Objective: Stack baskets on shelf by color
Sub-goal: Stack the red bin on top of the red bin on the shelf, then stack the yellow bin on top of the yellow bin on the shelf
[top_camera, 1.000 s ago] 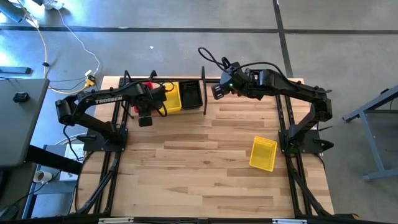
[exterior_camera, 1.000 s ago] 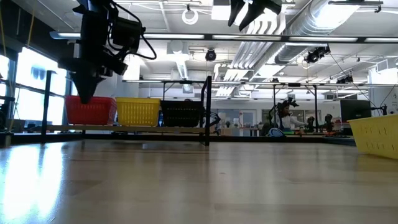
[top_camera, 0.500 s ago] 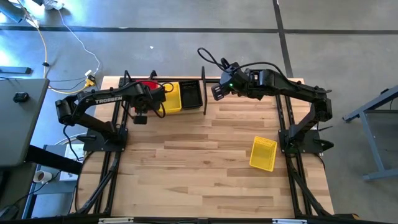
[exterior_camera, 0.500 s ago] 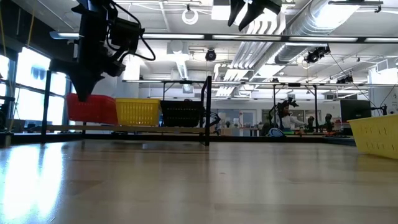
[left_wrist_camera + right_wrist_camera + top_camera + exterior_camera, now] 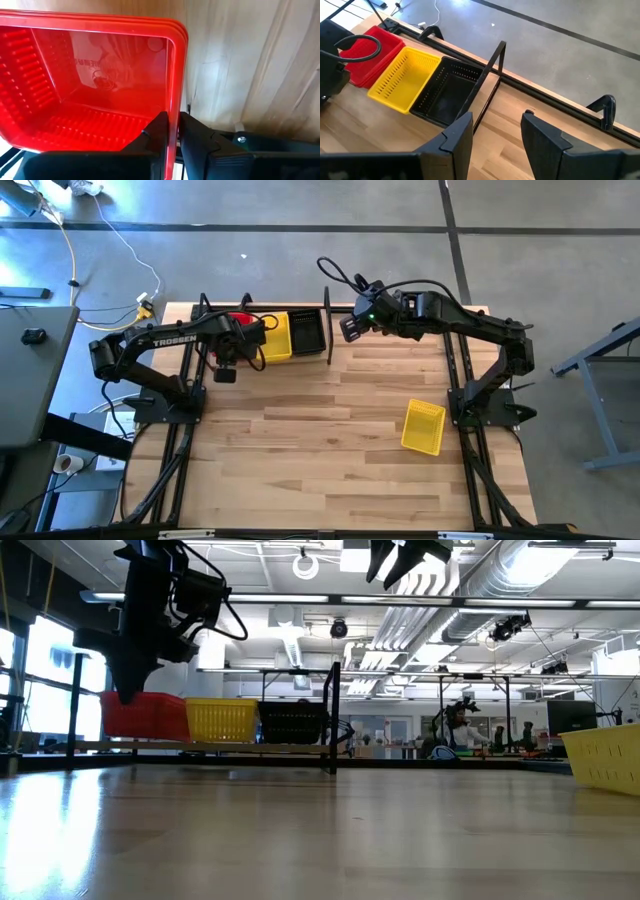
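Left gripper (image 5: 172,131) pinches the red basket's (image 5: 90,85) rim; right gripper (image 5: 492,131) hovers partly open; two yellow baskets (image 5: 276,335) (image 5: 423,426), one black basket (image 5: 306,331)

Far-left shelf (image 5: 327,330) was crowded with baskets (image 5: 278,335); its divider post blocked sideways passage. Open tabletop (image 5: 300,440) lay nearer, except a yellow basket (image 5: 423,427) right.

The left tool (image 5: 172,131) is pinched on the rim of the red basket (image 5: 95,85), its arm reaching in from the basket's left. The right tool (image 5: 495,131) hangs partly open, raised well right of that basket.
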